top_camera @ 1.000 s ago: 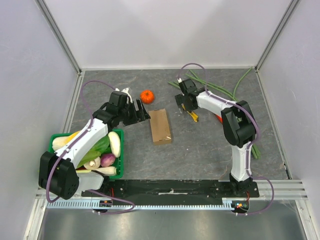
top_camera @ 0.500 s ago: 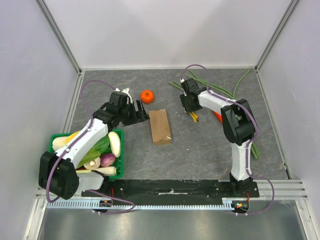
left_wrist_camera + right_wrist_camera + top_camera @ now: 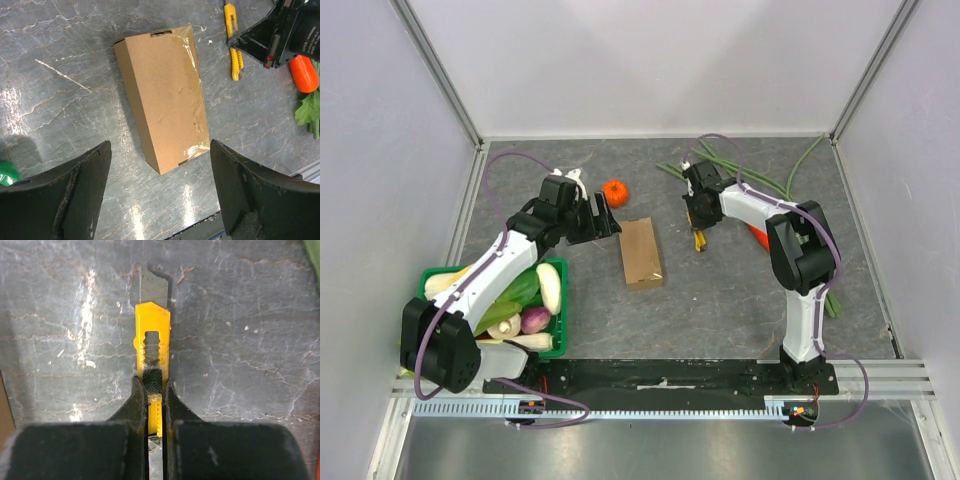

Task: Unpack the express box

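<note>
I am only just starting. The box is lying flat in the middle of the desk. It is taped shut and nothing is cut yet, so what is inside is hiding. My right claw is pinching the yellow knife. My left claw is hanging wide apart over the box, holding nothing. The green crate at the near left corner is holding lots of vegetables.

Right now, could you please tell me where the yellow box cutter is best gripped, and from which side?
Grip the box cutter by its yellow handle near the black slider, from above, pinching its long narrow sides: it lies flat, and the bare blade sticks out beyond. The right end effector is shut there.
</note>
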`<action>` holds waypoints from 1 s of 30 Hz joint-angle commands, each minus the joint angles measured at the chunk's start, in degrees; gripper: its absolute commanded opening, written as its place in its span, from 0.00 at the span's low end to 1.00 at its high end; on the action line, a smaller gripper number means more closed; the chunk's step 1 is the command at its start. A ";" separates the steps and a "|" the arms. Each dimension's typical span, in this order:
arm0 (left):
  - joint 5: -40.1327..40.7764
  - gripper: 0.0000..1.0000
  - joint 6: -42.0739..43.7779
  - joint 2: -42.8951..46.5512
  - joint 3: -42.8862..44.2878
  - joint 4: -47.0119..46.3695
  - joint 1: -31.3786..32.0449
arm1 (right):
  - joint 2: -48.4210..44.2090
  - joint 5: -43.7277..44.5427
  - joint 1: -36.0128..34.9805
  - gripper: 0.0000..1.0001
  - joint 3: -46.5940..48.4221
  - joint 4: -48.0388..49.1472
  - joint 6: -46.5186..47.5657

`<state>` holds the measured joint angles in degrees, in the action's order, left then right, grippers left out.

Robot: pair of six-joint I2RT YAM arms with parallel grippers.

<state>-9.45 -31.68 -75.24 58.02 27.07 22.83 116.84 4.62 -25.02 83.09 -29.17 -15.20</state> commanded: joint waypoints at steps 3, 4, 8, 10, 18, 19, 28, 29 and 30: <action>-3.99 0.85 2.77 -0.43 3.77 -0.09 -0.33 | -6.79 -6.64 -0.91 0.00 -2.93 -0.98 -1.67; -5.13 0.85 2.94 -0.34 4.12 0.09 -0.33 | -7.84 -7.51 -1.17 0.00 -3.11 -0.80 -1.59; -8.21 0.85 2.59 -0.17 5.26 0.18 -0.24 | -14.07 -10.59 -2.67 0.00 -3.99 -0.89 -1.06; -10.40 0.85 1.54 -0.34 6.22 0.35 -0.24 | -16.19 -11.30 -4.16 0.00 -4.69 -0.72 -0.71; -16.99 0.82 -6.54 -5.34 11.41 5.01 -0.33 | -25.16 -11.21 -12.94 0.00 -6.80 1.48 0.17; -18.83 0.82 -6.99 -5.79 12.28 5.10 -0.42 | -25.78 -11.04 -13.65 0.00 -6.97 1.66 0.61; -25.77 0.82 -6.11 -6.67 12.21 1.93 -1.38 | -30.44 -10.25 -19.89 0.00 -5.92 1.22 4.83; -26.92 0.82 -5.94 -7.54 12.38 1.85 -1.56 | -30.61 -10.25 -20.24 0.00 -5.83 1.22 5.09; -27.98 0.81 -5.67 -7.90 12.64 1.85 -1.65 | -30.79 -10.16 -20.77 0.00 -5.75 1.04 5.70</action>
<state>-31.18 -36.45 -81.62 68.01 30.11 21.89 88.82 -5.78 -44.60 76.49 -29.12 -12.38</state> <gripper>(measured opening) 0.818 0.047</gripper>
